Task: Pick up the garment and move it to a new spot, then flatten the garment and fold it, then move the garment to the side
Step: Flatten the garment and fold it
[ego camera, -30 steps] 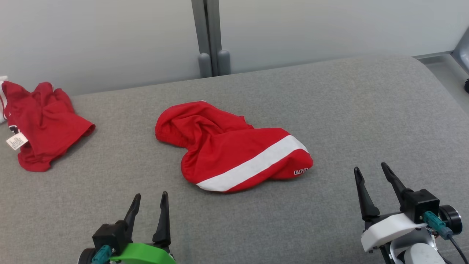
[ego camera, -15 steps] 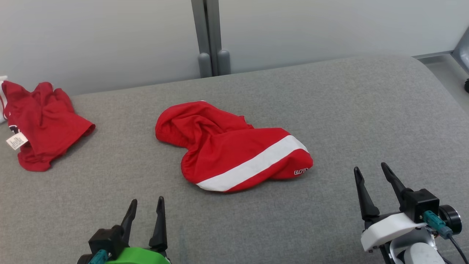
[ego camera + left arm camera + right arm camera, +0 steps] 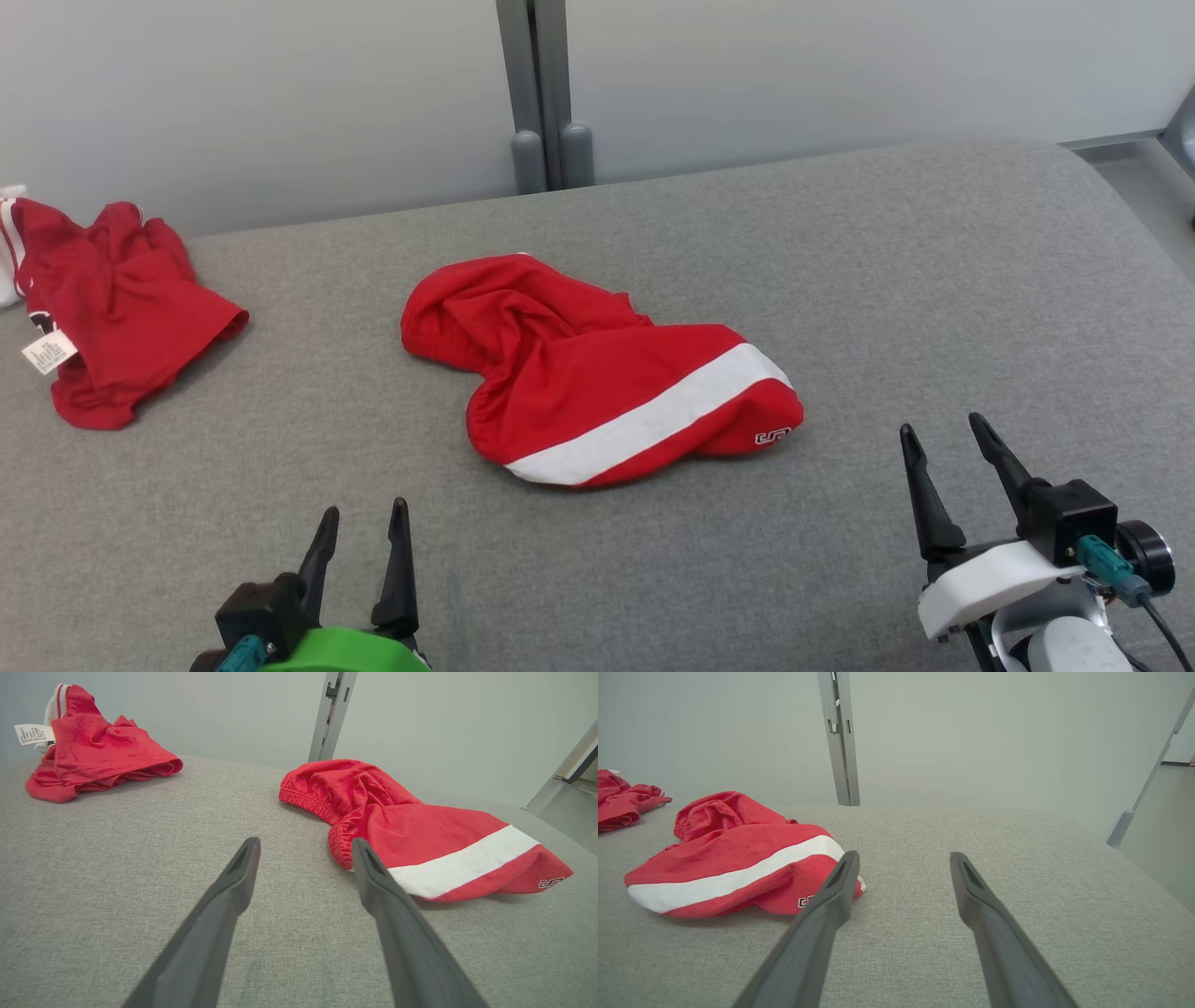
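A crumpled red garment (image 3: 597, 373) with a white stripe and a small logo lies in the middle of the grey padded surface (image 3: 840, 280). It also shows as the garment (image 3: 411, 830) in the left wrist view and the garment (image 3: 733, 858) in the right wrist view. My left gripper (image 3: 364, 523) stands open near the front edge, short of the garment and to its left. My right gripper (image 3: 943, 439) is open too, to the right of the garment's logo end. Neither touches the cloth.
A second red garment (image 3: 112, 308) with a white label lies bunched at the far left edge of the surface. A grey post (image 3: 546, 93) stands against the pale wall behind. The surface curves down at the right, with floor (image 3: 1139, 187) beyond.
My left gripper has drawn back toward the front edge, still open. The head view shifted slightly. The garments and the right gripper stayed put.
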